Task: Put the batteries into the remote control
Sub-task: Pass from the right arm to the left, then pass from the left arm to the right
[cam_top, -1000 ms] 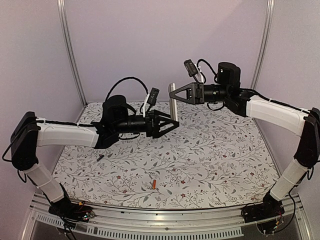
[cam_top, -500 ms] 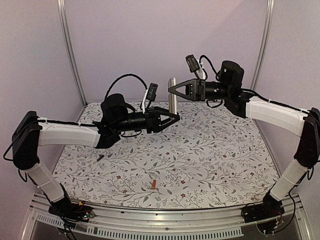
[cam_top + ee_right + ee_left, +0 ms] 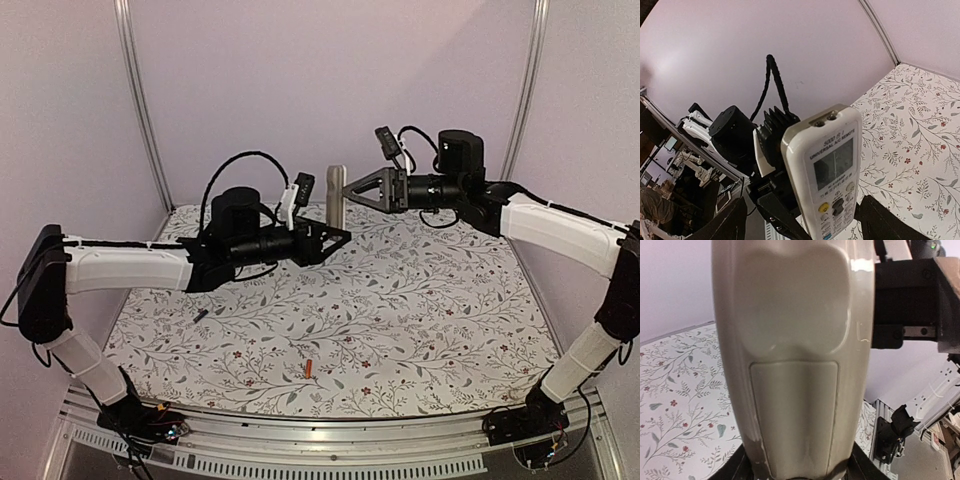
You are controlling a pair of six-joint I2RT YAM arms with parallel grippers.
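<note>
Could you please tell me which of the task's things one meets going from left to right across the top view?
dark battery → orange battery → remote

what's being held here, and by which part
The remote control, gripped at its bottom end by the left gripper; the right gripper is open.

Soft, even indoor light, somewhat dim, with a mauve cast on the walls (image 3: 300, 80). Shadows on the table (image 3: 400, 320) are faint and diffuse. Overhead view sharp; corner posts (image 3: 140, 110) bow, wide-angle lens. Left wrist view: remote (image 3: 790, 365) fills the frame, soft-focus, small glare patch upper right. Right wrist view: remote's print legible, top-left corner darkened.
</note>
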